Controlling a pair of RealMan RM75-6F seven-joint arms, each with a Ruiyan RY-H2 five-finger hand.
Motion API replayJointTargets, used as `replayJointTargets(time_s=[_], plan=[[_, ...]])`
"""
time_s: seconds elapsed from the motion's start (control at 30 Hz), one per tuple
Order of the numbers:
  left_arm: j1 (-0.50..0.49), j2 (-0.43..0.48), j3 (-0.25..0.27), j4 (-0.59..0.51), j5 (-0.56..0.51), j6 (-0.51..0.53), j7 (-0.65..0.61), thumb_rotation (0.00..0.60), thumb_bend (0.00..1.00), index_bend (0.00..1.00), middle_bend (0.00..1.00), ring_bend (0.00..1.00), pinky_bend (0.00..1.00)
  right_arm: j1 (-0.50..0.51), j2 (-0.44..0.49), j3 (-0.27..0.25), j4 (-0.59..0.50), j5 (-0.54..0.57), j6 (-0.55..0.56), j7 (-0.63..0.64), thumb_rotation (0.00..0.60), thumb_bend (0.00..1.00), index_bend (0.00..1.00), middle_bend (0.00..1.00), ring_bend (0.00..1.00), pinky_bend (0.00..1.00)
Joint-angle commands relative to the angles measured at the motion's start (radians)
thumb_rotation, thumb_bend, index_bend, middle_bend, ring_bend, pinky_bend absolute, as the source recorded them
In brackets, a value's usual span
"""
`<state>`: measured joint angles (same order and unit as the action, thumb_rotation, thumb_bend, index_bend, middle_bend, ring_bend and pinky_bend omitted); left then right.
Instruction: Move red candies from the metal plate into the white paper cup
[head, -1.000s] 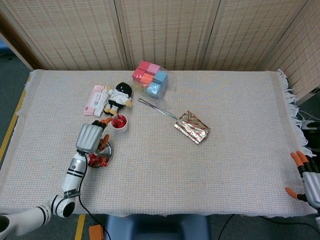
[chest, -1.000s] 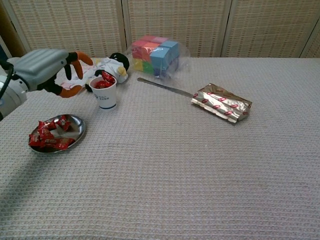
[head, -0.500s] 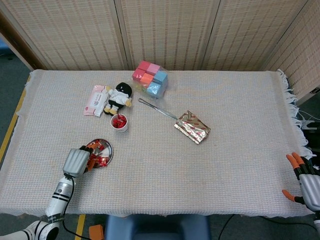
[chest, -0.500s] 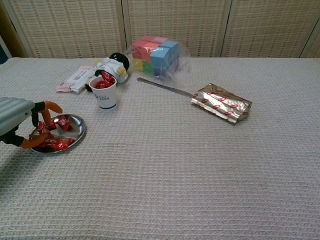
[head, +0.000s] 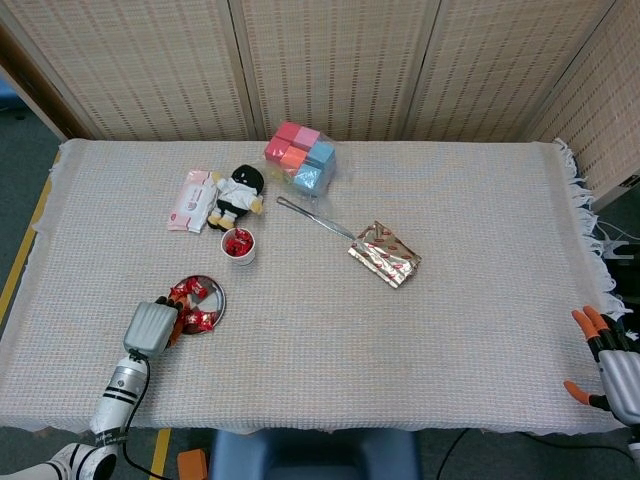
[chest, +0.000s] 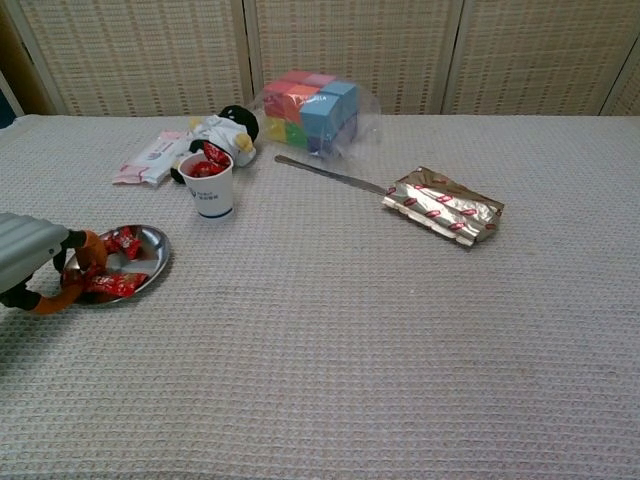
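Observation:
The metal plate (head: 213, 296) (chest: 158, 256) lies near the table's front left and holds several red candies (head: 196, 318) (chest: 116, 284). My left hand (head: 150, 326) (chest: 30, 262) is low at the plate's left side. Its orange-tipped fingers (chest: 84, 252) curl down among the candies and touch them. Whether a candy is pinched is hidden by the hand. The white paper cup (head: 239, 250) (chest: 213, 192) stands upright just beyond the plate with red candies inside. My right hand (head: 612, 365) hangs off the table's front right corner, fingers apart and holding nothing.
Behind the cup lie a small panda doll (head: 238, 194) (chest: 225, 128), a pink tissue pack (head: 190, 200) and a bag of coloured blocks (head: 300, 157) (chest: 312, 106). A metal utensil (chest: 325, 172) and a foil candy wrapper (head: 385, 254) (chest: 443, 206) lie mid-table.
My left hand left the cup, swung back and down to the plate, and now its fingers have dropped in among the candies. The right hand has barely moved.

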<state>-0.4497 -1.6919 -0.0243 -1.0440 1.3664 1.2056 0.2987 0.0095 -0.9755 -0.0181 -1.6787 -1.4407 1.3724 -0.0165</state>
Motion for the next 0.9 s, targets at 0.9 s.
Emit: replayJointTargets(time_s=[0.9], plan=[[-0.019, 0.005, -0.055, -0.010, 0.054, 0.040, 0.004, 0.600, 0.41, 0.57, 0.61, 0.58, 0.99, 0.003, -0.002, 0.004, 0.002, 0.012, -0.007, -0.004, 0.600, 0.09, 0.00, 0.00, 0.00, 0.22]])
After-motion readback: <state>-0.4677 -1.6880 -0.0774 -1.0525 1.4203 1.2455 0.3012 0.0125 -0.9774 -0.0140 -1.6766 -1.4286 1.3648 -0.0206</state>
